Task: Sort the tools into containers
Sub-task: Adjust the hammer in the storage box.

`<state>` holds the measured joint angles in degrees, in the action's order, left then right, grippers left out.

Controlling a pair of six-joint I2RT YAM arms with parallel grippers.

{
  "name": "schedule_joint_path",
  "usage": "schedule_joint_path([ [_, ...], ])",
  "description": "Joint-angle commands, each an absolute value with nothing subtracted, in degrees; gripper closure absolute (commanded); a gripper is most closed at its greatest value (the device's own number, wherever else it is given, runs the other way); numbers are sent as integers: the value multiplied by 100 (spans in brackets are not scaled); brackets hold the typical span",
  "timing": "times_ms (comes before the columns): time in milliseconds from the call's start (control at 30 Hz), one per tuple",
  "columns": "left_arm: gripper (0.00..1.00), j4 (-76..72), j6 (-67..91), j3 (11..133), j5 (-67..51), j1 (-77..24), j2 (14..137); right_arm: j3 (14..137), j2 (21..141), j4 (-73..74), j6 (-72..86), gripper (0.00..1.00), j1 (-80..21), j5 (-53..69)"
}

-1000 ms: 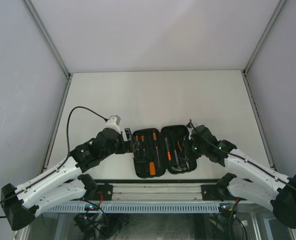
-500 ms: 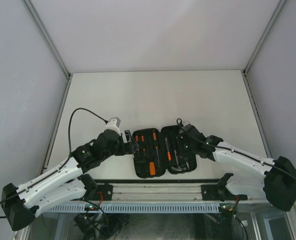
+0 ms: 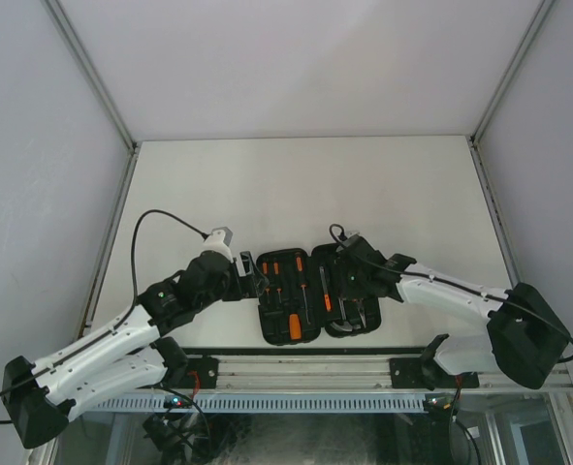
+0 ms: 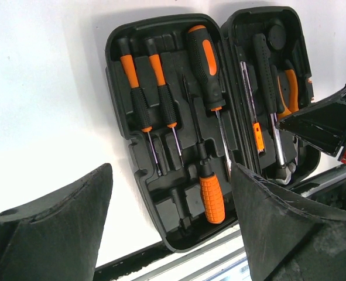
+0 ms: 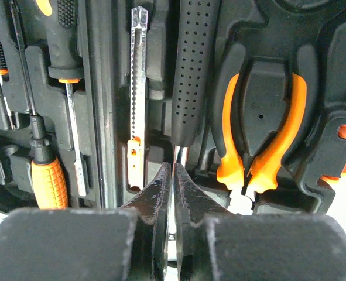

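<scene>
open tool case [image 3: 266, 323] low on the desk [image 3: 305, 184]
right fingers [image 5: 152, 202] pressed together below hammer handle [image 5: 193, 70]; left fingers [image 4: 61, 228] wide apart

My left arm [image 3: 102, 341] and right arm [image 3: 461, 295] both wear white shells over the long links, with chunky black housings at the joints and bases. A thin black cable [image 3: 143, 225] runs off the left one to a small grey camera block [image 3: 221, 234] at its wrist. On the left gripper [image 4: 171, 167] the fingers [image 4: 55, 228] are broad, matte black, grainy slabs. On the right gripper [image 5: 173, 166] the fingers [image 5: 152, 196] taper to thin black wedges.
</scene>
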<state>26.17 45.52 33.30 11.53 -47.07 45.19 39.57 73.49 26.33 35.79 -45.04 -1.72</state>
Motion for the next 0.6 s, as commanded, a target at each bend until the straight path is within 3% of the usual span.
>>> schedule_joint_path([
  [0, 16, 2432, 4614, 3217, 1077, -4650, 4428, 4184, 7506, 2472, 3533, 98, -4491, -290],
  [567, 16, 2387, 4614, 3199, 1056, -4623, 4443, 4469, 8553, 3255, 3563, 100, -4759, -453],
])
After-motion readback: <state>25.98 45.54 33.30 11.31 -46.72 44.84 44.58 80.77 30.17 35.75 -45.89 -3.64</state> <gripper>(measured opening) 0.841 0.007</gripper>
